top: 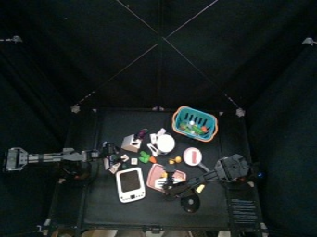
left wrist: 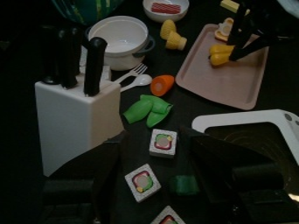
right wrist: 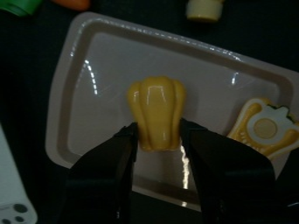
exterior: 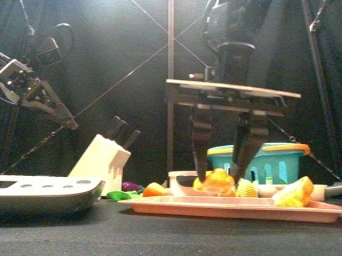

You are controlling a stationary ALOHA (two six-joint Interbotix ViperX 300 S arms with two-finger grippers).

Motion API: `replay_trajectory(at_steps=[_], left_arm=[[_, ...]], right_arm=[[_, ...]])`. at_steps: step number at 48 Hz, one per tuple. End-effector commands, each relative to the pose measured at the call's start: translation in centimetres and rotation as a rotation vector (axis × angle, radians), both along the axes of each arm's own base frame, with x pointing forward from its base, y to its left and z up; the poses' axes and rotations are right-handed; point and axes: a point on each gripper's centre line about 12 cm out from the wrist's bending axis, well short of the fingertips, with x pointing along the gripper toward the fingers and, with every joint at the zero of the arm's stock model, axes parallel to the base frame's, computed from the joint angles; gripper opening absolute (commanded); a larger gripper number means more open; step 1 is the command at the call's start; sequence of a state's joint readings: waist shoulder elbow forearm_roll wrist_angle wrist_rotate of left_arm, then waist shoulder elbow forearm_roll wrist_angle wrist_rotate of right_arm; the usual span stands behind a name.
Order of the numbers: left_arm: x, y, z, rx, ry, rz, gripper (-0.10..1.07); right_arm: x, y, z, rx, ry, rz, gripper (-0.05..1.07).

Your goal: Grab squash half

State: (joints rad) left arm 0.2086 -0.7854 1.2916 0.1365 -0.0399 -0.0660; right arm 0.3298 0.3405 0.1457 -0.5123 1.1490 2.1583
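The squash half is yellow and is cut side down just above the pink tray. My right gripper stands over it, with one jaw pressed against each side of its narrow end, and the squash is held just above the tray. In the front view the same gripper hangs straight down onto the squash. My left gripper is open and empty, well above the table beside the white knife block. The left wrist view also shows the squash under the right arm's fingers.
A yellow slice lies on the tray beside the squash. A white scale, the knife block and a teal basket stand around the tray. A white bowl, green peppers and sushi pieces lie near my left gripper.
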Motion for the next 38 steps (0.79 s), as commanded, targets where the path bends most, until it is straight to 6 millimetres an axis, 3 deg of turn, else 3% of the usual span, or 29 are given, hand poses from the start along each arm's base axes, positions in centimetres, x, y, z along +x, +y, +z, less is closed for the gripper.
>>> replay_trajectory(at_steps=[1, 21, 38], left_arm=[[0.3, 0.0, 0.5, 0.002, -0.015, -0.001, 0.87], [0.2, 0.2, 0.4, 0.005, -0.011, 0.006, 0.87], [0.2, 0.2, 0.4, 0.002, -0.012, 0.007, 0.87]], right_arm=[[0.1, 0.4, 2.7, 0.021, -0.055, -0.007, 0.68], [-1.8, 1.8, 2.9, -0.017, 0.042, -0.069, 0.68], [-1.4, 3.0, 2.5, 0.019, 0.005, -0.047, 0.70]])
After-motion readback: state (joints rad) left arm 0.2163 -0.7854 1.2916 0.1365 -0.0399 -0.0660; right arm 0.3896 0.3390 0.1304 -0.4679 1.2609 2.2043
